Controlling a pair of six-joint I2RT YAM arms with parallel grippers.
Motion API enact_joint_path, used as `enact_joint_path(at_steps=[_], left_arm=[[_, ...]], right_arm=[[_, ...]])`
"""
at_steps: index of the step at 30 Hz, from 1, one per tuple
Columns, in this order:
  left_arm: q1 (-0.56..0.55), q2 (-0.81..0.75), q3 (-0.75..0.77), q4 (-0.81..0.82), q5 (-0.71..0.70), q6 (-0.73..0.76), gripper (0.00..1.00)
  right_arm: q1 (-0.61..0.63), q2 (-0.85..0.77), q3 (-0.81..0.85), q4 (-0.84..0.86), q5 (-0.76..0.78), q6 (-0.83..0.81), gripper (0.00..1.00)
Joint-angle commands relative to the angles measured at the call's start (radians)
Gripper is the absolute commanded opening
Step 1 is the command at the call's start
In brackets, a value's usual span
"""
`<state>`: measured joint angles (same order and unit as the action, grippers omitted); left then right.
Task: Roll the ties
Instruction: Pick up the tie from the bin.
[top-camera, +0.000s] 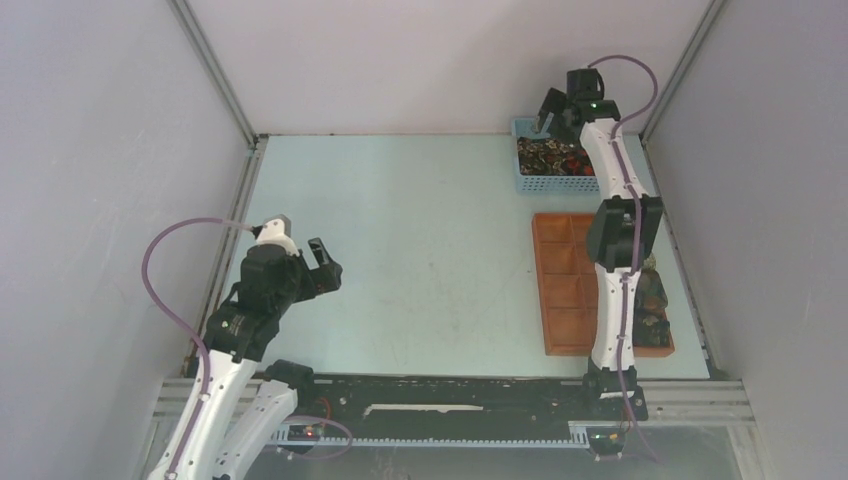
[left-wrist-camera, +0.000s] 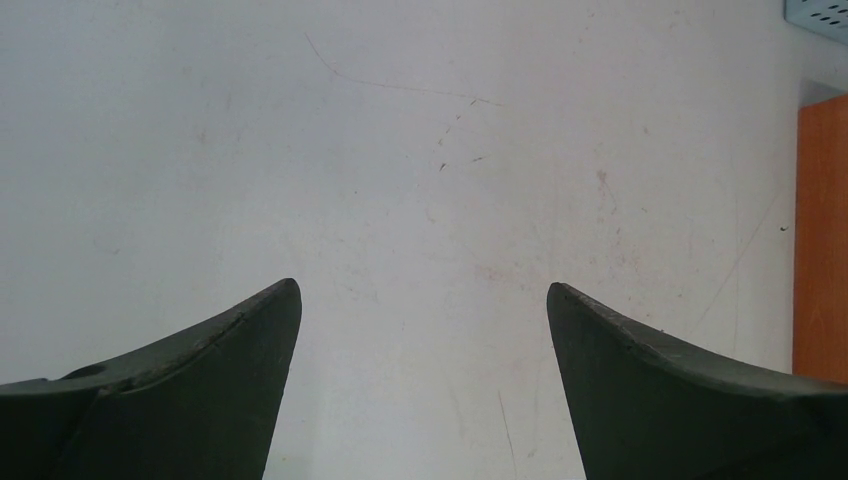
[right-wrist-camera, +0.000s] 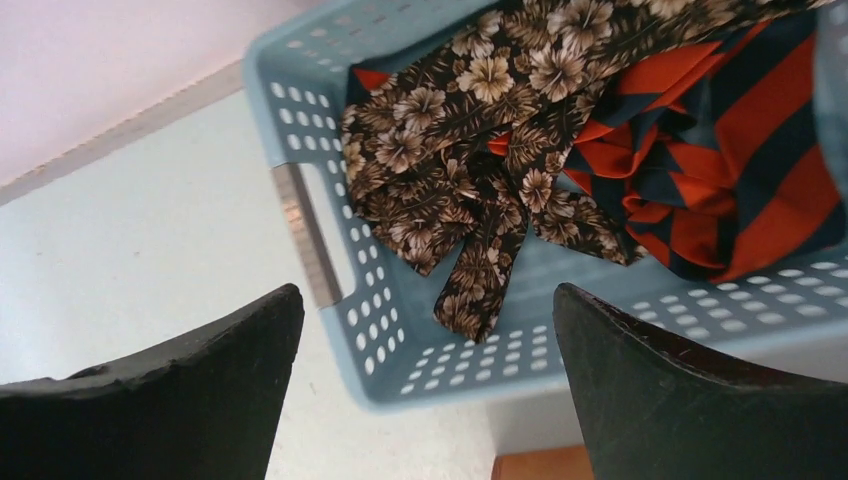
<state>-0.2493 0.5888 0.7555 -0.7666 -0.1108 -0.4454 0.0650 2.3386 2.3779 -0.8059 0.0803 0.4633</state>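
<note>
We are at the fetching step. Our right pincer hangs over the blue basket, jaws spread wide, holding nothing. The ties lie heaped just ahead of its fingertips: brown floral tie nearest, black and red-orange tie to its right. Next, we judge, it must descend onto the floral tie's dangling end and close. Our left pincer, equally wide and empty, hovers above the table.

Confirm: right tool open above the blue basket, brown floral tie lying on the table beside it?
No. The brown floral tie lies inside the blue basket, against the red-and-black striped tie, not on the table; the right wrist view shows it. The right tool is open above the basket.
</note>
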Motion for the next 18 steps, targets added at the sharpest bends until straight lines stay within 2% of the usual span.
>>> enact_joint_path(at_steps=[1, 7, 18], left_arm=[[-0.002, 0.009, -0.002, 0.025, -0.030, -0.013, 1.00], [-0.001, 0.017, -0.002, 0.020, -0.044, -0.017, 1.00], [-0.001, 0.030, -0.001, 0.018, -0.057, -0.021, 1.00]], right_arm=[[-0.006, 0.074, 0.075, 0.062, -0.065, 0.065, 0.97], [-0.005, 0.207, 0.155, 0.121, -0.052, 0.098, 0.94], [-0.007, 0.331, 0.207, 0.198, 0.013, 0.113, 0.89]])
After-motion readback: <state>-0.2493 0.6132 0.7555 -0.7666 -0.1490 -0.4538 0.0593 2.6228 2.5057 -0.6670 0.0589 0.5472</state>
